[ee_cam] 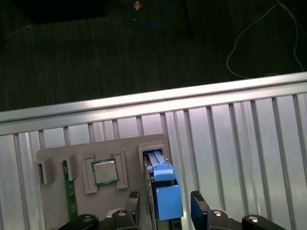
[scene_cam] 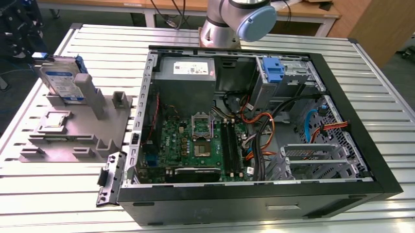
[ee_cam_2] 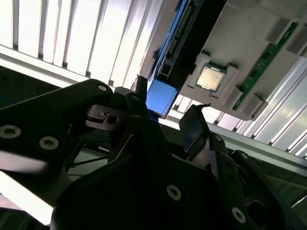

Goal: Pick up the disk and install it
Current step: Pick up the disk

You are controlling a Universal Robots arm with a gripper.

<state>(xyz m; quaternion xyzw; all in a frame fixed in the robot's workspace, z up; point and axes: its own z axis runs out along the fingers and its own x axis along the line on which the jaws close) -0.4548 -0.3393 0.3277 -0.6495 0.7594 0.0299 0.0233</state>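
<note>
The disk (scene_cam: pixel 61 80) stands upright on its edge in the grey holder (scene_cam: pixel 84 138) at the exterior view's left, silver-grey with a white-and-blue label and blue rails. In both wrist views I look along my gripper at the disk's blue end (ee_cam: pixel 165 189) (ee_cam_2: pixel 160 98). My gripper (ee_cam: pixel 165 203) (ee_cam_2: pixel 168 109) is open, one dark finger (ee_cam: pixel 133 201) on each side of that blue end. The fingers do not touch it and hold nothing.
The holder also carries a small square chip (ee_cam: pixel 104 171) and a green memory stick (ee_cam: pixel 69 194). An open computer case (scene_cam: pixel 363 160) lies at the exterior view's right, with a blue latch (scene_cam: pixel 275 70) at its drive bay. The slatted metal table's edge (ee_cam: pixel 153 103) runs just beyond the holder.
</note>
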